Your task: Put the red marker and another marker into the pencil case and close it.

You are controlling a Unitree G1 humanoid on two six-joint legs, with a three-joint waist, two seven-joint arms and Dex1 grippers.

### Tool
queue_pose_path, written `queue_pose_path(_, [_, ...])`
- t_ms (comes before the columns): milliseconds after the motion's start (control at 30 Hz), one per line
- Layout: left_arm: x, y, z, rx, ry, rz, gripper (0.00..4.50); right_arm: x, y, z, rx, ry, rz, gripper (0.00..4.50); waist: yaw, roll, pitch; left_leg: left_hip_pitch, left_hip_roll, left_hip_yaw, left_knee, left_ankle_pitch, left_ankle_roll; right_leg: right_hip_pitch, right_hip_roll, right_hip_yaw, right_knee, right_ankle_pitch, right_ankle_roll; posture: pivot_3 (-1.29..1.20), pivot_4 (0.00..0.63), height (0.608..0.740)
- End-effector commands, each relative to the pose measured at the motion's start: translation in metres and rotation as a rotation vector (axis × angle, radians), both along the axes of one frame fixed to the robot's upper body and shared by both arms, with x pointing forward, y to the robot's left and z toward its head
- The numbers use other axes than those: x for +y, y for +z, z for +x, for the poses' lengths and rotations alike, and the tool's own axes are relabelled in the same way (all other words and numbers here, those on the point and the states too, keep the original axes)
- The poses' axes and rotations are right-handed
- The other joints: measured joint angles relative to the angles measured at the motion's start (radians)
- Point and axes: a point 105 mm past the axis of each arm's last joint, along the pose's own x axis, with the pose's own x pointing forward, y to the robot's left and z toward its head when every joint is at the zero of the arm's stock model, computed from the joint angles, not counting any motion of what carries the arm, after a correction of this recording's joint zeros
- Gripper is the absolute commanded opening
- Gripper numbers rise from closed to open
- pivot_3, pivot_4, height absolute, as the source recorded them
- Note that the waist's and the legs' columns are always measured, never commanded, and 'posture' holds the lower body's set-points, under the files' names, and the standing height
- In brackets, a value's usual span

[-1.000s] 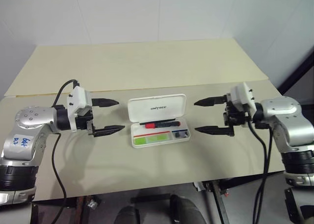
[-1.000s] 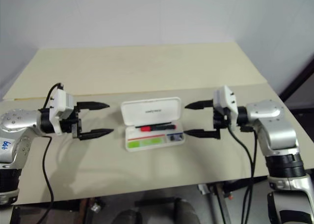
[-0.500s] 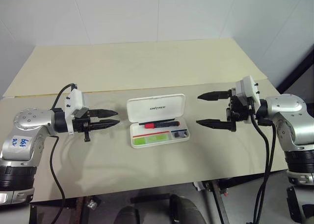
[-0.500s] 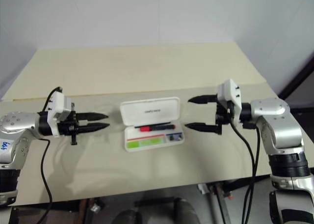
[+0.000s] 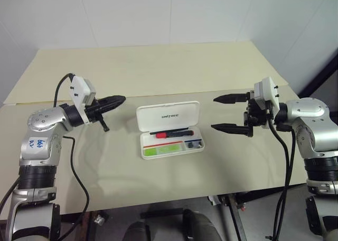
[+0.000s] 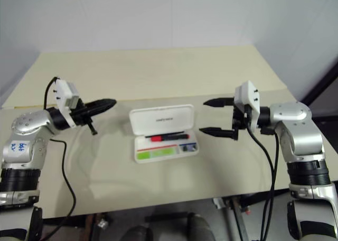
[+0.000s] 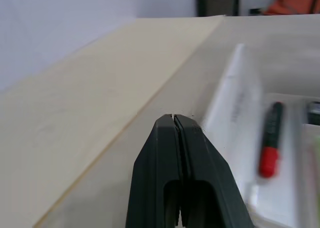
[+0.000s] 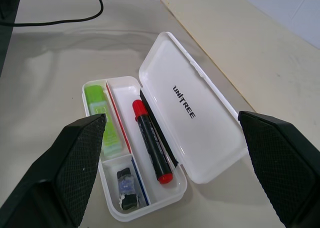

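My closed left fingers (image 5: 117,100) sit beside the pencil case (image 5: 169,116) lid's short end, right fingers (image 5: 221,113) spread opposite.

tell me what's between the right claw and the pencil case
Nothing: in the left eye view only bare table separates the open right claw from the pencil case, lid up, markers inside.

Pencil case (image 5: 170,129) at table (image 5: 158,72) centre, lid raised open toward far side, blocking approach from behind. Bare tabletop on all 4 sides of case. Left gripper (image 5: 117,100) near case's far-left corner, fingers pressed together, apart from lid. Right gripper (image 5: 221,113) just right of case, 2 fingers spread wide, clear gap to case edge.
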Motion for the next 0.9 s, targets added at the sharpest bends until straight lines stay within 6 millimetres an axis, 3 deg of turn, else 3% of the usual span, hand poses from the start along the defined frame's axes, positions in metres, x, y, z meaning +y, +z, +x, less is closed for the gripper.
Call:
queue_pose_path(33, [-0.009, -0.004, 0.01, -0.019, 0.026, 0.025, 0.04, 0.004, 0.011, -0.002, -0.055, 0.006, 0.012, 4.5, 0.001, 0.0, 0.0, 0.0, 0.0, 0.0, 0.0, 0.0, 0.0, 0.0, 0.0, 0.0, 0.0, 0.0, 0.0, 0.0, 0.15, 0.74])
queue_pose_path(133, [-0.026, -0.021, 0.012, 0.036, -0.033, 0.023, 0.04, 0.005, 0.01, -0.002, -0.06, 0.0, 0.02, 4.5, 0.002, 0.0, 0.0, 0.0, 0.0, 0.0, 0.0, 0.0, 0.0, 0.0, 0.0, 0.0, -0.001, 0.0, 0.001, 0.0, 0.15, 0.74])
queue_pose_path(233, [-0.037, -0.025, 0.011, 0.042, -0.083, 0.021, 0.04, 0.006, 0.012, -0.002, -0.074, -0.011, 0.034, 4.5, 0.003, 0.0, 0.0, -0.001, 0.0, 0.0, 0.0, 0.0, 0.0, 0.0, 0.0, 0.0, -0.001, 0.0, 0.001, 0.0, 0.15, 0.74])
queue_pose_path(533, [-0.062, -0.042, -0.021, 0.031, -0.35, 0.143, 0.04, 0.008, 0.01, -0.001, -0.074, -0.021, 0.051, 4.5, 0.001, 0.0, 0.0, 0.0, 0.0, 0.001, 0.0, 0.0, 0.0, 0.0, 0.0, 0.0, -0.001, 0.001, 0.001, 0.0, 0.15, 0.74])
queue_pose_path(667, [-0.068, -0.059, -0.039, 0.082, -0.459, 0.283, 0.04, 0.009, 0.008, -0.001, -0.071, -0.024, 0.058, 4.5, 0.001, 0.0, 0.0, 0.0, 0.0, 0.001, 0.0, 0.0, 0.0, 0.0, 0.0, 0.0, -0.001, 0.0, 0.0, 0.0, 0.15, 0.74])
queue_pose_path(800, [-0.07, -0.081, -0.03, 0.136, -0.355, 0.401, 0.04, 0.011, 0.006, -0.001, -0.068, -0.025, 0.068, 4.5, 0.002, 0.0, 0.0, 0.0, 0.0, 0.001, 0.0, 0.0, 0.0, 0.0, 0.0, 0.001, -0.001, 0.0, 0.0, 0.0, 0.15, 0.74])
queue_pose_path(900, [-0.081, -0.094, -0.031, 0.181, -0.338, 0.395, 0.04, 0.013, 0.004, -0.001, -0.063, -0.026, 0.077, 4.5, 0.005, 0.0, 0.0, 0.0, 0.0, 0.001, 0.0, 0.0, 0.0, 0.0, 0.0, 0.001, 0.0, 0.0, 0.0, 0.0, 0.15, 0.74])
